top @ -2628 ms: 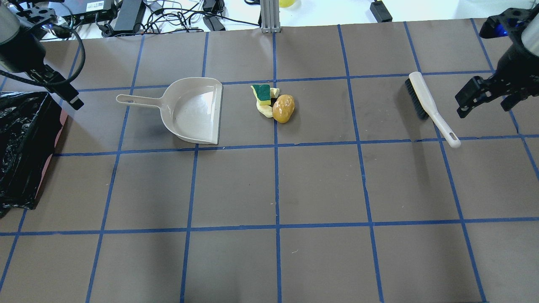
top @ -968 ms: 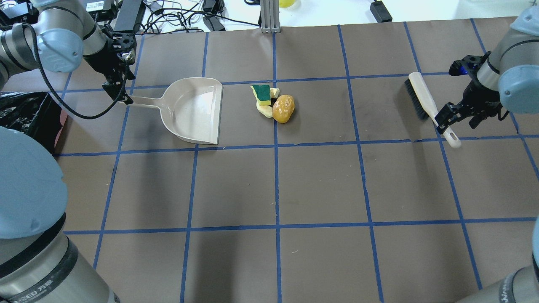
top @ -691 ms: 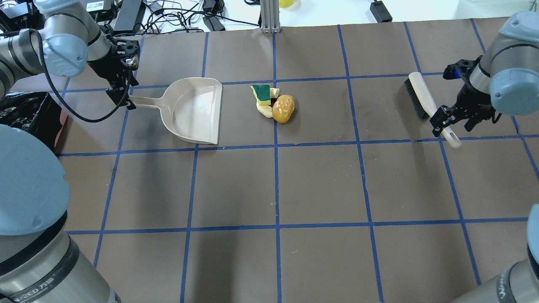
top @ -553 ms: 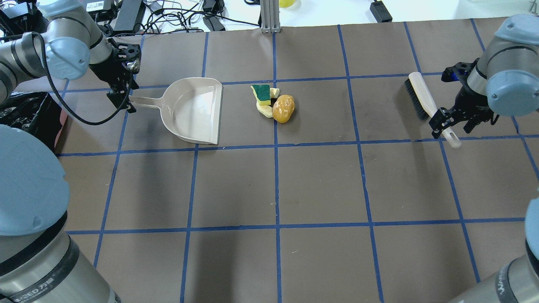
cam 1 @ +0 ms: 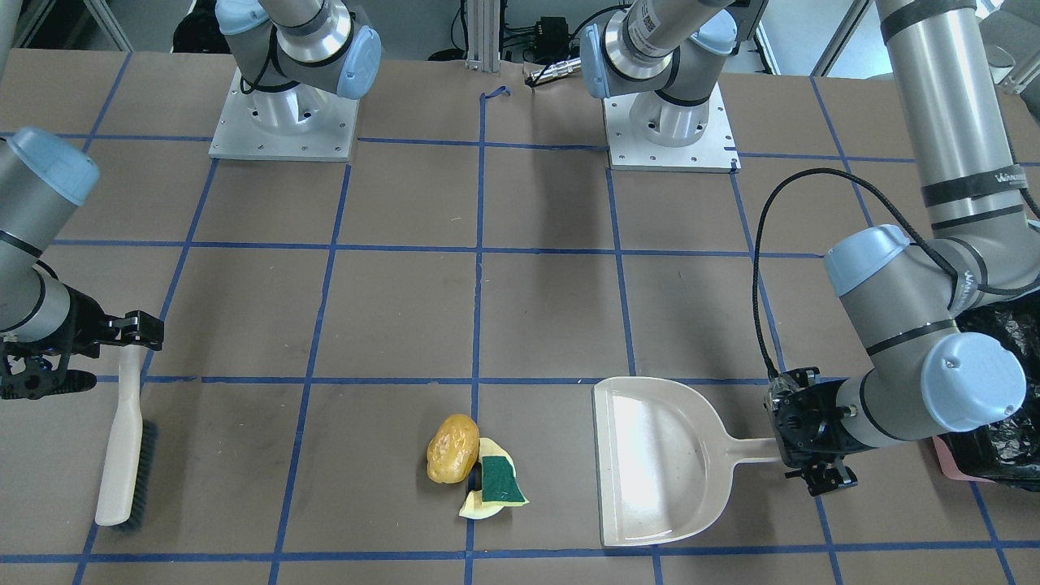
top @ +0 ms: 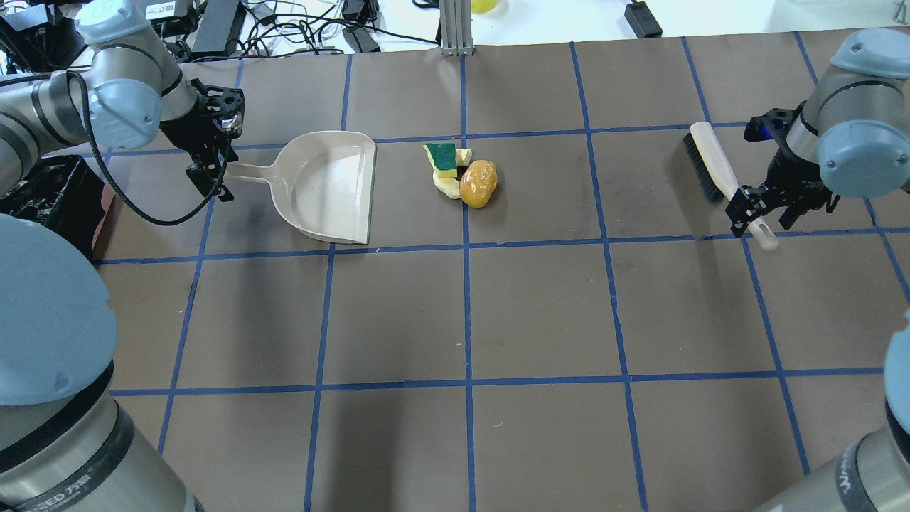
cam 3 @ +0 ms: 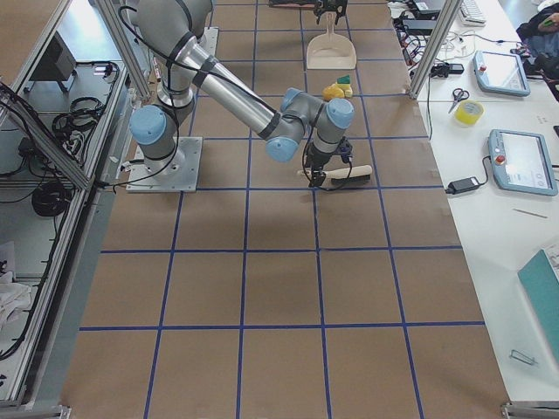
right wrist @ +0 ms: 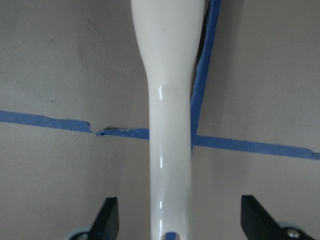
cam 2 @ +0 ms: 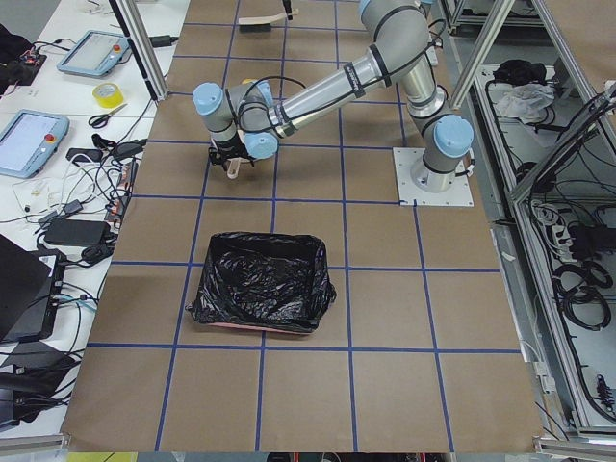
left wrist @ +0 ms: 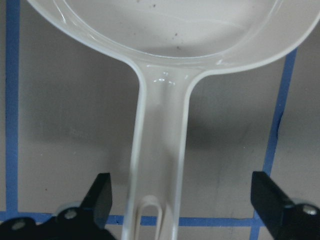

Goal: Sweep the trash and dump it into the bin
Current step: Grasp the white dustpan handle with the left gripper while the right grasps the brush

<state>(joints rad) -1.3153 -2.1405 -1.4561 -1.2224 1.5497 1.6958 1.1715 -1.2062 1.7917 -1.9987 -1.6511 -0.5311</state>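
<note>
The trash (top: 462, 174) is a small pile at table centre: a yellow-brown lump (top: 478, 183), a green-topped sponge piece (top: 444, 158) and pale scraps; it also shows in the front view (cam 1: 471, 467). The beige dustpan (top: 330, 186) lies left of it, mouth toward the pile. My left gripper (top: 213, 167) is open, with its fingers on either side of the dustpan handle (left wrist: 160, 150). My right gripper (top: 753, 217) is open and straddles the white handle (right wrist: 170, 125) of the brush (top: 718, 174). The bin (cam 2: 262, 284), pink with a black bag, stands at the table's left end.
Cables and power bricks (top: 284, 28) lie beyond the table's far edge, with a metal post (top: 455, 28) at its middle. Both arm bases (cam 1: 666, 122) are bolted to the near side. The brown mat carries a blue tape grid.
Both arms came in from the table's ends. The left gripper has settled over the dustpan handle, the right over the brush handle. Dustpan, brush and trash have not moved.
</note>
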